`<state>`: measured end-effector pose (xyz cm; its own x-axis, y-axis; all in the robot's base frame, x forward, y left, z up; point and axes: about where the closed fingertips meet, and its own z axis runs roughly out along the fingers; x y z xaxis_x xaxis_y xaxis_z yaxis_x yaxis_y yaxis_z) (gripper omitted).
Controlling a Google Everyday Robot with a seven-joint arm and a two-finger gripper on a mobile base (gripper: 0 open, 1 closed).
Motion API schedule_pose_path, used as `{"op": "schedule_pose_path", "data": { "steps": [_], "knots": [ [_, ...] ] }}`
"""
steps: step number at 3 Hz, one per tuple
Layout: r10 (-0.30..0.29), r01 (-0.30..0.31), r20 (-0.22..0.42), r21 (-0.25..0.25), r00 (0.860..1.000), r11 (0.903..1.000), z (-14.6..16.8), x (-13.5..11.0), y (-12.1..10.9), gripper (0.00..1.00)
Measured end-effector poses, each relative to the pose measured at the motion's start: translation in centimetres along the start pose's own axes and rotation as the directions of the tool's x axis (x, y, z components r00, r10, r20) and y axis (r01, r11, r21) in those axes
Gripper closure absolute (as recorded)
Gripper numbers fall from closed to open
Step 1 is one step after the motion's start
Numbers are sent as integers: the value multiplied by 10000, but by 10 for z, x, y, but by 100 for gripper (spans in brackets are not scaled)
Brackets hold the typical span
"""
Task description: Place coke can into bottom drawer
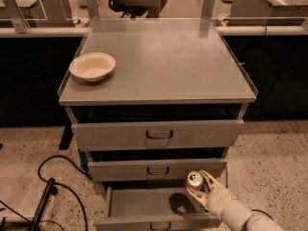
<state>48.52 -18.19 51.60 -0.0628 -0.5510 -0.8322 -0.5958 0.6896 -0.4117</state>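
The coke can (194, 180), red with a silver top, is held upright in my gripper (198, 187) at the lower right. The gripper's cream fingers (210, 181) are shut around it. The can hangs just above the right part of the bottom drawer (144, 207), which is pulled open with a bare grey tray inside. The can's shadow falls on the drawer floor. The drawer's front and handle (159, 225) are at the frame's lower edge.
A cream bowl (92, 66) sits on the cabinet top (163, 61) at the left. The middle drawer (156, 170) and top drawer (159, 134) stick out slightly above. Black cables (53, 182) lie on the speckled floor at the left.
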Motion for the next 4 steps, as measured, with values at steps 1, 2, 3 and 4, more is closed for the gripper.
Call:
{"op": "schedule_pose_path", "data": {
  "steps": [1,2,3,4],
  "knots": [
    [-106,114,-115,668,9999,9977,10,17,-2,100],
    [-47,58,-165,631,9999,9980,11,20,-2,100],
    [560,-548,-786,166,9953,9984,24,60,9,100],
    [1432,-1466,-1232,-193,9820,9890,48,103,28,100]
  ]
}}
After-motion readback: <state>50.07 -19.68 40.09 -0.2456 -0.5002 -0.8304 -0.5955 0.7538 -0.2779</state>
